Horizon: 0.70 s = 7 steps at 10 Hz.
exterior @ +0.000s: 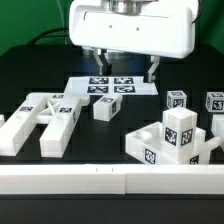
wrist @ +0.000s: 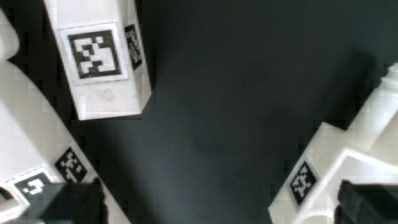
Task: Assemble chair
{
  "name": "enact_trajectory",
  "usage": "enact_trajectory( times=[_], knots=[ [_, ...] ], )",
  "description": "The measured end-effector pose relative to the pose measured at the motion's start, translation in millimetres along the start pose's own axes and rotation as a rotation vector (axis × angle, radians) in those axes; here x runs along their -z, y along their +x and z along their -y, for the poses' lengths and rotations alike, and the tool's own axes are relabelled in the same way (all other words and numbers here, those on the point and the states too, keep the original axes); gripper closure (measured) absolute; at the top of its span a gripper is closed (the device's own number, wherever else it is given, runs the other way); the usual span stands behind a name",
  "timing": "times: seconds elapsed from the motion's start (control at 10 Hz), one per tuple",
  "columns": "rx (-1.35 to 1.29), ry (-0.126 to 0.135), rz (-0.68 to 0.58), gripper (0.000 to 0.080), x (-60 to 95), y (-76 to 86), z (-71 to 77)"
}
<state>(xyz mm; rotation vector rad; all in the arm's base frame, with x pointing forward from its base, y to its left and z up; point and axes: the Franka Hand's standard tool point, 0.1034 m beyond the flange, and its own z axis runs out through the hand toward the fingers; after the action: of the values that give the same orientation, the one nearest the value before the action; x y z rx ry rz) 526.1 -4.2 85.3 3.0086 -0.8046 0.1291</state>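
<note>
The chair parts lie loose on the black table. A white ladder-like frame (exterior: 40,122) lies at the exterior view's left. A chunky stack of white blocks with tags (exterior: 175,140) stands at the front right. A small tagged block (exterior: 106,107) lies near the middle, and two small tagged pieces (exterior: 176,100) (exterior: 214,101) lie at the back right. My gripper (exterior: 124,68) hangs open and empty above the middle of the table. In the wrist view the gripper (wrist: 222,212) has bare table between its dark fingers (wrist: 71,205), with a tagged white bar (wrist: 103,60) and another tagged piece (wrist: 347,160) beside it.
The marker board (exterior: 112,86) lies flat behind the gripper. A long white rail (exterior: 110,181) runs along the table's front edge. A further white tagged part (wrist: 27,150) shows at the edge of the wrist view.
</note>
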Motion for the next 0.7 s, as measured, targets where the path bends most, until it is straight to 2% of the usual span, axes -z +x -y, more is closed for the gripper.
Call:
enact_trajectory(
  times=[0.1,0.2,0.3,0.4,0.6,0.7],
  knots=[
    [0.011,-0.001,-0.002,0.0151,-2.2,-2.8,-4.6],
    [0.021,-0.012,0.004,0.0151,-9.8,-14.1,-20.8],
    [0.043,-0.023,0.013,0.0151,-14.3,-16.0,-34.6],
    [0.073,-0.026,0.008,0.0151,-14.7,-7.7,-41.8],
    [0.069,-0.027,0.021,0.0151,-15.0,-8.9,-41.8],
    [0.074,-0.040,0.094,0.0151,-15.4,-13.9,-45.4]
  ],
)
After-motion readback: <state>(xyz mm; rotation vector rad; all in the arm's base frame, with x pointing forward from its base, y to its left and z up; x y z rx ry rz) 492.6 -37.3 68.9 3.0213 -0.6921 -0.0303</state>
